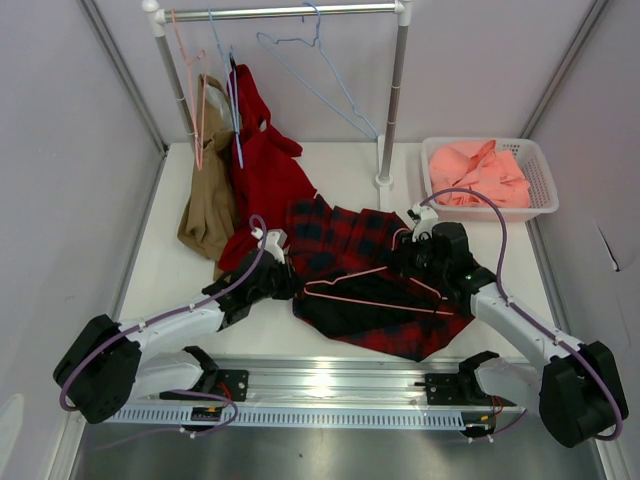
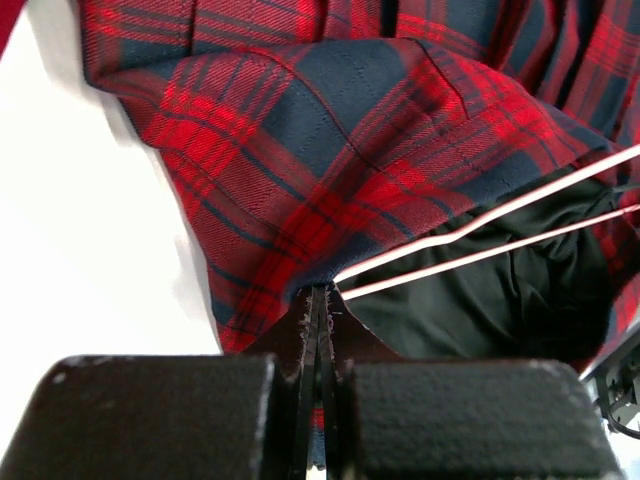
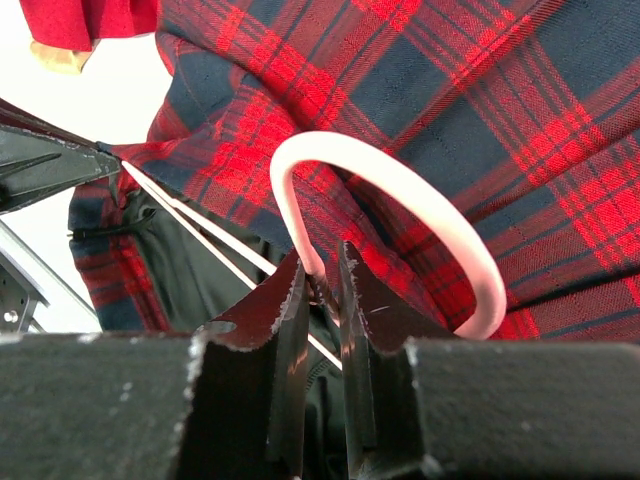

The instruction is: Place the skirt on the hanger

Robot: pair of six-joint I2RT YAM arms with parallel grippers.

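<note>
Lying on the counter (image 1: 160, 290) between your arms, the skirt (image 1: 390, 320) has its edge pinched in your left pincer (image 2: 318, 300), while your right pincer (image 3: 322, 270) grips the hanger (image 3: 281, 195) below its hook.

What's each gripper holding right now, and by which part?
Left gripper pinches the skirt by its edge; right gripper clamps the hanger at the hook's base.

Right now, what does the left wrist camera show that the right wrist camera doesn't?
Only left wrist: the left tool up close, tips shut on the skirt edge. Only right wrist: the curved hook of the hanger, the right tool clamped at its base, and a plain red garment. Both: skirt, black lining, the hanger's two wires; the left tool shows sidelong from the right wrist.
</note>
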